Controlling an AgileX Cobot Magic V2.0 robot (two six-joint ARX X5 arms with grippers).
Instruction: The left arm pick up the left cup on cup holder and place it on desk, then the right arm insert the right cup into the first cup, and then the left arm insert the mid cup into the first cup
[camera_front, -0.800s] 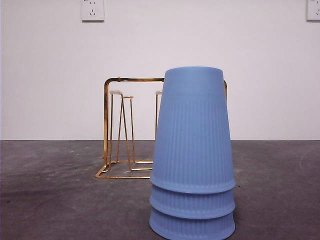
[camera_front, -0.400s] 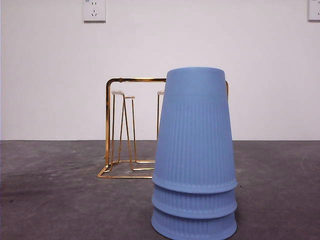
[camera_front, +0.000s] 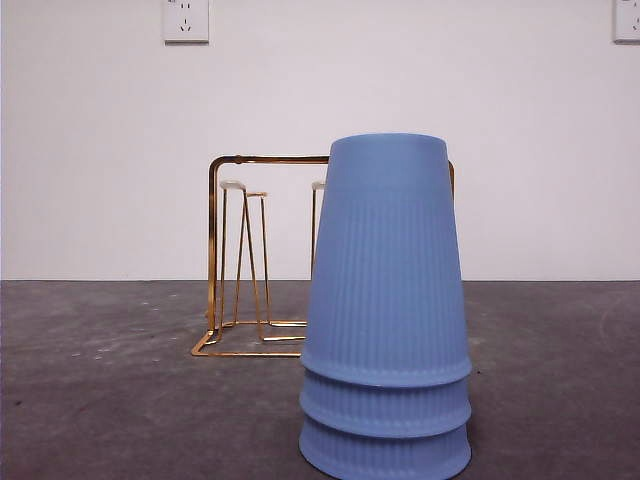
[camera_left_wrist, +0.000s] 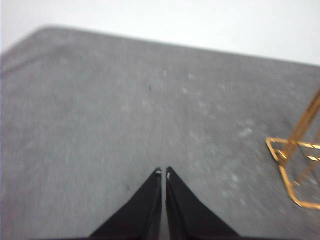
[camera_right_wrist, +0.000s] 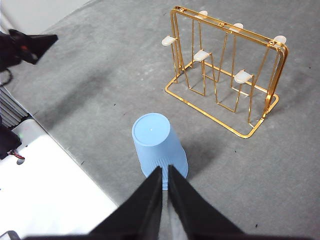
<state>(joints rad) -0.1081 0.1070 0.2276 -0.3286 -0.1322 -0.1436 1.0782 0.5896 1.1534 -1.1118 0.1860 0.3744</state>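
Three light blue ribbed cups stand upside down, nested in one stack (camera_front: 385, 300), on the dark grey desk (camera_front: 120, 400) close to the front camera. Behind the stack is the gold wire cup holder (camera_front: 213, 250), and every peg I can see is bare. My right gripper (camera_right_wrist: 165, 169) hangs high above the stack (camera_right_wrist: 157, 145), jaws shut and holding nothing, with the cup holder (camera_right_wrist: 237, 26) farther off. My left gripper (camera_left_wrist: 163, 172) is shut over bare desk (camera_left_wrist: 100, 125), with only a corner of the cup holder (camera_left_wrist: 284, 156) at the picture's edge. Neither gripper shows in the front view.
A white wall with two sockets (camera_front: 185, 20) rises behind the desk. In the right wrist view a white surface (camera_right_wrist: 45, 190) lies beyond the desk's edge, and dark equipment (camera_right_wrist: 25, 47) stands at that side.
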